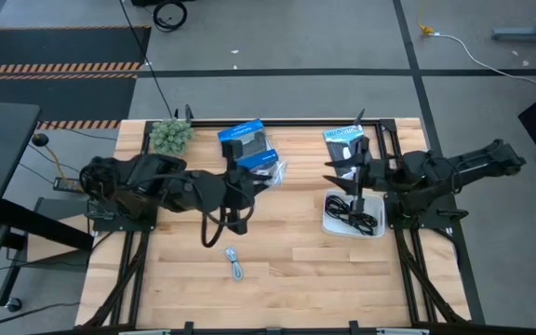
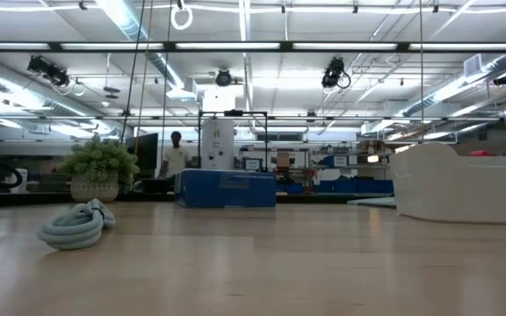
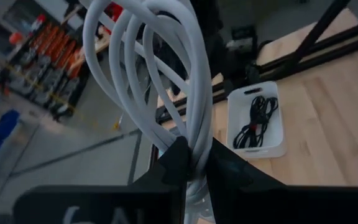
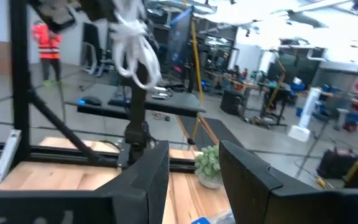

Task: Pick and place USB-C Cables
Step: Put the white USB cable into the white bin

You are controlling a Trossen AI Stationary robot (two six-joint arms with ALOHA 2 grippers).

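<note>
White cable (image 3: 160,74) coil clamped in left gripper (image 3: 194,163), raised above table (image 1: 296,270).
Right gripper (image 4: 194,171) fingers parted, empty, above white tray (image 1: 335,223) holding black cables (image 1: 354,212); pale blue-grey cable (image 1: 236,264) on tabletop.

Industrial lab: ceiling strip lights (image 2: 235,46), equipment racks (image 4: 272,87).

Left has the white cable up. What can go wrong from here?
1. The left gripper pinches only one end of the white cable, whose loops stand free, so it may slip or uncoil.
2. The right gripper hangs open by the tray, so the arms may clash there.
3. Loose loops may catch the tray's rim or spill over the black cables.
</note>
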